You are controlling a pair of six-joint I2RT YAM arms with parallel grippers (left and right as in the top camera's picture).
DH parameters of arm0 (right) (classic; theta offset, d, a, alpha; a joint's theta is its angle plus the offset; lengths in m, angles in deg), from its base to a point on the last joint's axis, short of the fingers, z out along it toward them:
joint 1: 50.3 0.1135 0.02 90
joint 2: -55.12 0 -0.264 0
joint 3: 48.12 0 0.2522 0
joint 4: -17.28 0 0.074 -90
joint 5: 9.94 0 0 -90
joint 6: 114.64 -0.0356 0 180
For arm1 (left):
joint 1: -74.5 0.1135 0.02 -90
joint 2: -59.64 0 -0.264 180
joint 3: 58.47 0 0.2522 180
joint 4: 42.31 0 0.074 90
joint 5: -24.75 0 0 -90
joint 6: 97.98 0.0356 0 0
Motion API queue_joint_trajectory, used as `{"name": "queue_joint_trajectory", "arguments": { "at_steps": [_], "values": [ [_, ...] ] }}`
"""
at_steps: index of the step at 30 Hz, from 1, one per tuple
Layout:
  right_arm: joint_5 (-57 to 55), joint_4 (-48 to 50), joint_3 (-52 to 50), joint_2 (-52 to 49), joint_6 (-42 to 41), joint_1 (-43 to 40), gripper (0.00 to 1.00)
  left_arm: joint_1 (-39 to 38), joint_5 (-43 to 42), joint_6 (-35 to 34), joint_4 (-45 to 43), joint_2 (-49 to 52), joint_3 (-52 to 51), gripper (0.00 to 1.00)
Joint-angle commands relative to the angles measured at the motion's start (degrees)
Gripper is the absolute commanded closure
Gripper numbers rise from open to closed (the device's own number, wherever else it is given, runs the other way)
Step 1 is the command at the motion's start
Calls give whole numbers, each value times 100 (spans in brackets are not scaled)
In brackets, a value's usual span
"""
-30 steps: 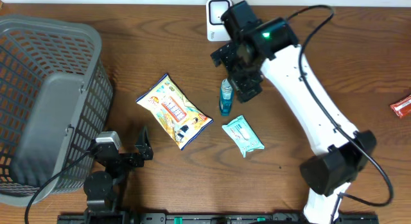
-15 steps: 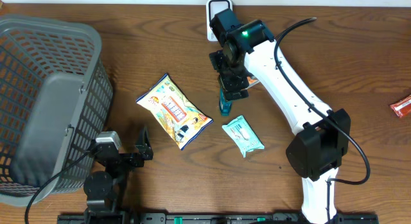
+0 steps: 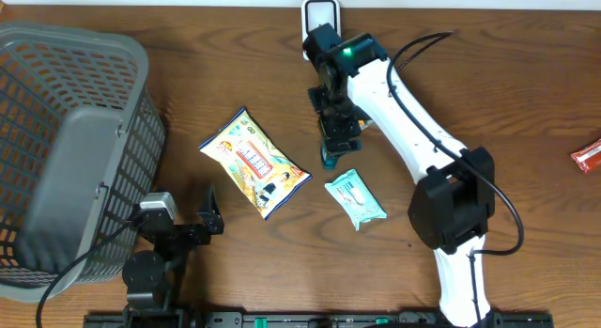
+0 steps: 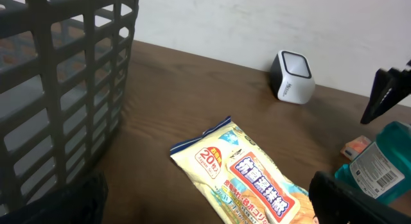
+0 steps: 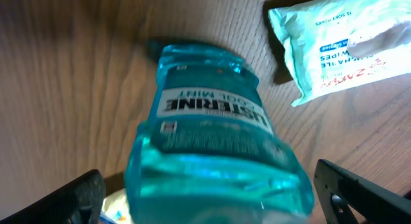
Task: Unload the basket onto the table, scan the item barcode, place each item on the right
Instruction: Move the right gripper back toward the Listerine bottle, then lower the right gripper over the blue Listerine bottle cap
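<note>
A blue mouthwash bottle (image 3: 329, 158) stands on end on the brown table; its white barcode label (image 4: 376, 167) shows in the left wrist view. My right gripper (image 3: 336, 131) hangs over it, open. In the right wrist view the bottle (image 5: 215, 153) fills the gap between the two fingers (image 5: 363, 192), with a little room on each side. The white barcode scanner (image 3: 320, 12) stands at the table's back edge, just behind the right arm. My left gripper (image 3: 178, 230) rests open at the front left, holding nothing.
A yellow snack bag (image 3: 254, 163) lies left of the bottle and a teal wipes pack (image 3: 355, 198) in front of it. A grey mesh basket (image 3: 70, 140) fills the left side. A red packet (image 3: 587, 156) sits at the right edge. A small orange box (image 4: 354, 147) lies beside the bottle.
The right arm has lowered its open gripper toward the bottle. The left arm and all items have stayed put.
</note>
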Motion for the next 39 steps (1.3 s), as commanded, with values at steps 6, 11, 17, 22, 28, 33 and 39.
{"name": "queue_joint_trajectory", "arguments": {
  "at_steps": [6,11,17,22,28,33,39],
  "values": [
    [-151,-63,-2,-72,833,-15,28,-22,31,-55,138,-35,-61,0],
    [-424,-262,-2,-72,1864,-20,38,-22,33,-55,138,-35,-61,0],
    [-446,-273,26,-63,3853,-31,44,-22,33,-55,138,-35,-61,0],
    [-452,-74,83,-63,5630,-31,41,-22,33,-52,138,-35,-61,0],
    [-442,20,105,-61,7838,-46,41,-22,31,-52,138,-35,-61,0],
    [-195,-20,116,-61,8920,-127,37,-22,31,-55,138,-35,-61,0],
    [-184,-42,173,-59,8961,-142,22,-22,31,-55,138,-35,-61,0]
  ]
}}
